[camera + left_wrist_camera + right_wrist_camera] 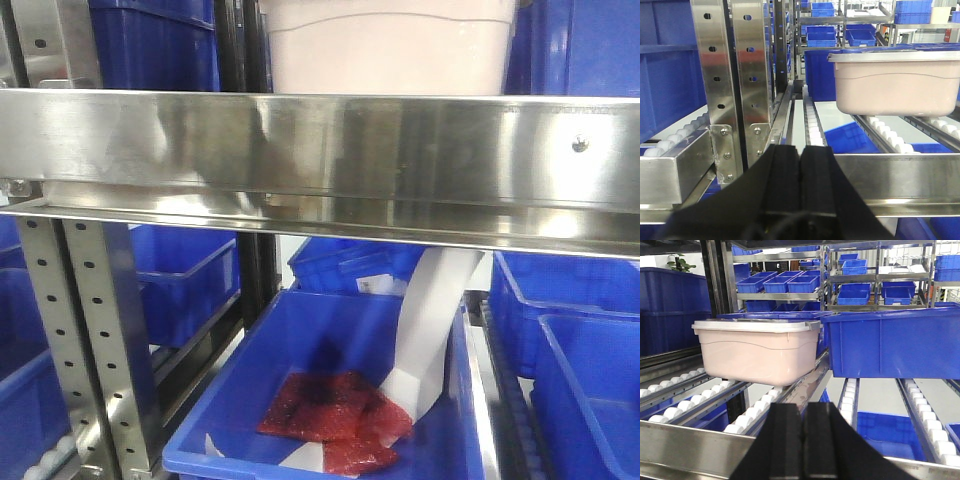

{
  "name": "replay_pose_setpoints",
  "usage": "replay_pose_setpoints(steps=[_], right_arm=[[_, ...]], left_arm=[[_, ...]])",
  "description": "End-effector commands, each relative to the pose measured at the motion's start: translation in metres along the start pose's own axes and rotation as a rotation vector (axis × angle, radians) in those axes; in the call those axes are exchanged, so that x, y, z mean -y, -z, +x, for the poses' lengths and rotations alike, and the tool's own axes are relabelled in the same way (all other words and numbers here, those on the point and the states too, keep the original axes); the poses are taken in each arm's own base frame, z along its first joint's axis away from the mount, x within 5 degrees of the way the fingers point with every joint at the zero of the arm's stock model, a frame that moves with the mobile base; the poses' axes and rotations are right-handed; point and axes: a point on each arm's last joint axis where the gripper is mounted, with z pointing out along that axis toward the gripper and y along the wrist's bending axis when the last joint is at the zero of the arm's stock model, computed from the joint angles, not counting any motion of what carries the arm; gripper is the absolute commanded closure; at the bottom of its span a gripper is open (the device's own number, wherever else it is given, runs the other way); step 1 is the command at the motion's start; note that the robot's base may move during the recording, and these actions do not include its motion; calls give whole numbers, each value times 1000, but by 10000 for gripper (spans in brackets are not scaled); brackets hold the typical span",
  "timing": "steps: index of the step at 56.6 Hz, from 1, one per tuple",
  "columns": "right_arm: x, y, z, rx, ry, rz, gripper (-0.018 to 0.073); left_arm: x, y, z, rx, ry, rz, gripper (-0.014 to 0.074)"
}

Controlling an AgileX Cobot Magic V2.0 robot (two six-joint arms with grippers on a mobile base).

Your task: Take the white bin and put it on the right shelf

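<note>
- Where each wrist camera looks out over its own fingers, the left gripper [800,175] has its two black pads pressed flat together on nothing, and the right gripper [802,440] is the same, pads meeting with nothing between them.
- Just past both grippers runs the broad reflective front rail [320,160] of the right shelf [685,445], with perforated steel uprights [735,75] at its left end.
- Behind the rail, lanes of white rollers [755,412] lead back into the shelf.
- On those rollers sits the white bin [757,357], well back from the front rail, lid on and upright.
- Its long axis seems to run roughly along the rail, one long side with the curved moulded line facing the rail; in the right wrist view it appears turned slightly, a short end showing at its right.
- No label or writing can be read on the bin.
- Just beside it, toward the right end of the shelf, stands a large blue bin [890,345]; whether the two touch cannot be told.
- Below the rail, in the front view, a blue tray [330,390] on the lower level holds red packets [335,415] and a white card strip [430,330] leaning upward.
- Farther back, more racks carry small blue bins [775,284].
</note>
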Motion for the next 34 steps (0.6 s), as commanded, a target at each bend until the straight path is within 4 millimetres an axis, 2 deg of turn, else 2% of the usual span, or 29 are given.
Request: replay_pose_setpoints(steps=[1, 8, 20, 30, 34], right_arm=[[1, 1, -14, 96, -16, 25, 484], [1, 1, -14, 95, -16, 25, 484], [1, 1, -14, 95, -16, 24, 484], [1, 1, -14, 95, -16, 24, 484], [1, 1, -14, 95, -16, 24, 484]], left_arm=[[-1, 1, -17, 112, 8, -8, 717], [-1, 2, -10, 81, 5, -5, 717], [-3, 25, 14, -31, -44, -87, 717], [-5, 36, 49, -10, 1, -203, 717], [-7, 33, 65, -29, 11, -233, 717]])
